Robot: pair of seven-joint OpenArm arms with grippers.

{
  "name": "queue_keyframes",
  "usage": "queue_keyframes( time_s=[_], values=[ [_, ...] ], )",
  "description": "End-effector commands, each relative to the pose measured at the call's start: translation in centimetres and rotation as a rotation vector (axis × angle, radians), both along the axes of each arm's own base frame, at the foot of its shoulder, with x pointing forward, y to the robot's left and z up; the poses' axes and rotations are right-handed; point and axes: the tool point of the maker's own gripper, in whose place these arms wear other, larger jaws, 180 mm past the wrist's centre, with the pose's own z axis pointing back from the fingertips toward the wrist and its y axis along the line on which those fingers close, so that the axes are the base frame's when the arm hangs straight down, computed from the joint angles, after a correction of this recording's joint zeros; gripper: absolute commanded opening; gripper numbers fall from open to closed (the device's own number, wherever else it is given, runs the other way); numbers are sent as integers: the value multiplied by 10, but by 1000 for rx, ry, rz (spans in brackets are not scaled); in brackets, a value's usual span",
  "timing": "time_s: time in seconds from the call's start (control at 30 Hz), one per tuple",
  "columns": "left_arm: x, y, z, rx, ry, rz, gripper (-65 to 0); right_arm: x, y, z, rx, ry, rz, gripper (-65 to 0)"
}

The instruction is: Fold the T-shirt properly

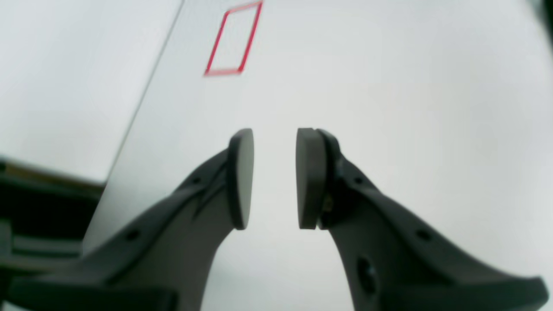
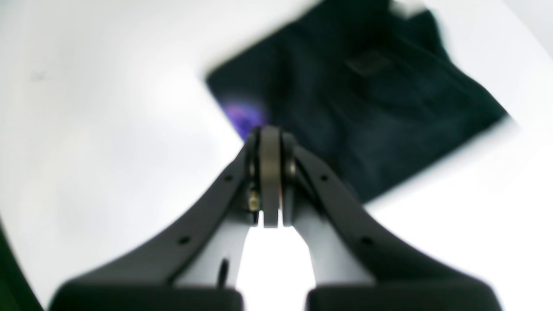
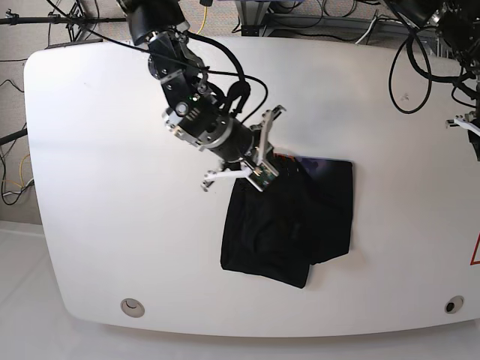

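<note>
The T-shirt (image 3: pixel 292 217) lies folded into a black block on the white table (image 3: pixel 112 187), with small purple and orange marks at its top edge. In the right wrist view the T-shirt (image 2: pixel 367 108) shows blurred beyond the fingers, a purple mark near its corner. My right gripper (image 3: pixel 268 166) hovers at the shirt's top-left corner; its pads (image 2: pixel 270 172) are pressed together and no cloth shows between them. My left gripper (image 1: pixel 274 177) is nearly shut over bare table, with nothing between its pads. The base view shows only a part of the left arm (image 3: pixel 466 121), at the right edge.
A red outline (image 1: pixel 233 41) is marked on the table ahead of the left gripper, and a red mark (image 3: pixel 475 251) shows at the base view's right edge. Two round holes (image 3: pixel 133 305) (image 3: pixel 450 305) sit near the front edge. Cables hang behind the table (image 3: pixel 405 67).
</note>
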Motion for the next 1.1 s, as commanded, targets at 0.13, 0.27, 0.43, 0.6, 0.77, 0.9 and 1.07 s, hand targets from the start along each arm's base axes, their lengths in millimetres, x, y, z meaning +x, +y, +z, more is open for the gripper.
queue_keyframes(
  time_s=[0.13, 0.27, 0.43, 0.6, 0.77, 0.9, 1.07],
  values=[
    [-27, 32, 21, 60, -31, 90, -502, -13, -59, -28, -27, 85, -188, -650],
    [-48, 46, 20, 66, -17, 147, -502, -25, -93, -49, -66, 145, -298, -650],
    [-79, 67, 20, 88, 13, 243, -502, -40, -133, -67, -107, 192, -430, -650],
    [-106, 84, 17, 132, 83, 336, -502, -56, -180, -77, -118, 204, -609, -650],
    [-132, 95, 5, 142, 158, 419, -502, -78, -225, -84, -139, 209, -763, -650],
    [-154, 103, -20, 106, 239, 478, -502, -100, -257, -88, -152, 227, -880, -650],
    [-175, 107, -53, 60, 350, 519, -502, -132, -294, -89, -183, 225, -1012, -650]
  ],
)
